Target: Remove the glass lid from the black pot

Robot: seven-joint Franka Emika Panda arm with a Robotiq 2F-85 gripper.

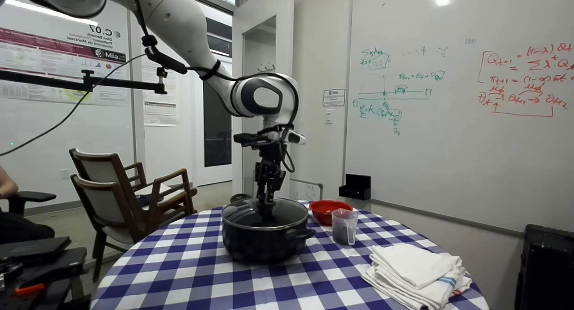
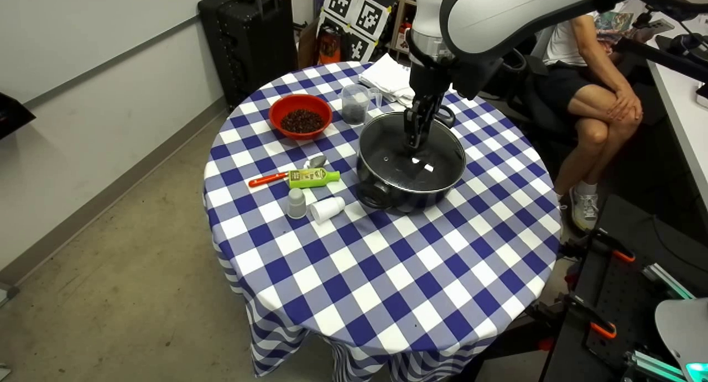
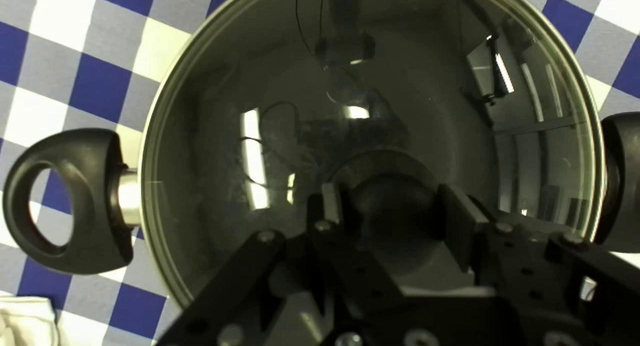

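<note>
One hand (image 1: 267,202) pointing down | fingers (image 3: 462,226) flanking knob (image 3: 392,206) of glass lid (image 3: 410,110) | knob clasped

Whiteboard (image 1: 448,162) with red and green writing (image 1: 522,80), wooden armchairs (image 1: 96,202), glass-paned white door (image 1: 260,45), grey-brown floor (image 2: 138,271)

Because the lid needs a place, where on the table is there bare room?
In an exterior view, bare tablecloth lies between the black pot, the tipped white container and the near table edge. Another patch separates pot and towels. Crowded: around red bowl, measuring cup, green bottle.
</note>
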